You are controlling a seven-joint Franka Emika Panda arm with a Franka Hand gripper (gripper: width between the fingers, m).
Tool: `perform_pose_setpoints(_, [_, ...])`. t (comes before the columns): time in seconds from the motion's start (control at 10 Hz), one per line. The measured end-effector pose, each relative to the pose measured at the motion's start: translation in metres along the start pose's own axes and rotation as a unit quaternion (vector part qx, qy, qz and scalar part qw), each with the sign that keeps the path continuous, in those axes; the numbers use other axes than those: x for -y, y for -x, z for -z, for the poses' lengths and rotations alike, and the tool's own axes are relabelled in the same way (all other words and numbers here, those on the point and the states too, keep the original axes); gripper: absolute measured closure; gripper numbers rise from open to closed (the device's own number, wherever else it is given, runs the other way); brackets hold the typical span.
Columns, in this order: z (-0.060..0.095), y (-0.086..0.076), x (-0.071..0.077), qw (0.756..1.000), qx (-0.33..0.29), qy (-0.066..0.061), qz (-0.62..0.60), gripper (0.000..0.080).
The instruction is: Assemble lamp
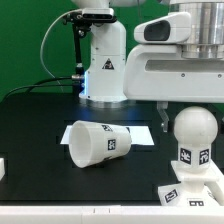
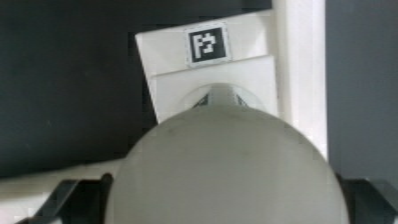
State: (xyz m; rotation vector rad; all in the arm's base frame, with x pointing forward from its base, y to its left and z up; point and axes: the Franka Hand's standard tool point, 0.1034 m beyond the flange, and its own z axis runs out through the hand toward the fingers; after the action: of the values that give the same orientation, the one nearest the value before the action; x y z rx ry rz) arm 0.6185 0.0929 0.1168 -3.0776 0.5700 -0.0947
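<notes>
The bulb (image 1: 193,128) stands upright with its neck on the square stepped base (image 1: 195,186) at the exterior view's right. My gripper (image 1: 190,108) comes down from above with a finger on each side of the ball head. In the wrist view the ball head (image 2: 222,160) fills the space between my dark fingers (image 2: 80,197), which press on its sides; my gripper (image 2: 222,197) is shut on it. Beyond it shows the base (image 2: 205,70) with a tag. The tapered shade (image 1: 97,142) lies on its side mid-table, apart from the bulb and base.
The white robot pedestal (image 1: 104,70) with a triangle logo stands at the back. The marker board (image 1: 138,131) lies flat behind the shade. A small white object (image 1: 3,168) sits at the exterior view's left edge. The table's light front edge (image 1: 90,212) runs along the bottom.
</notes>
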Motion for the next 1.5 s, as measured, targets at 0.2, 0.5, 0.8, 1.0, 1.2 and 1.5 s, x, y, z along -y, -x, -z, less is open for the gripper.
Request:
perform_pose_setpoints(0.2, [-0.0002, 0.0005, 0.0001, 0.991, 0.004, -0.004, -0.131, 0.0225])
perform_pose_setpoints(0.5, [-0.0008, 0.0024, 0.0018, 0.935, 0.023, -0.016, -0.354, 0.0223])
perform_pose_setpoints(0.8, [-0.0014, 0.002, 0.0037, 0.86, 0.04, -0.03, -0.508, 0.0223])
perform_pose_setpoints(1.0, [-0.0015, 0.0023, 0.0047, 0.851, 0.042, -0.032, -0.522, 0.0223])
perform_pose_setpoints(1.2, [-0.0017, 0.0021, 0.0044, 0.864, 0.041, -0.033, -0.501, 0.0131])
perform_pose_setpoints(1.5, [0.0004, 0.0042, 0.0074, 0.962, 0.034, -0.033, -0.269, 0.0101])
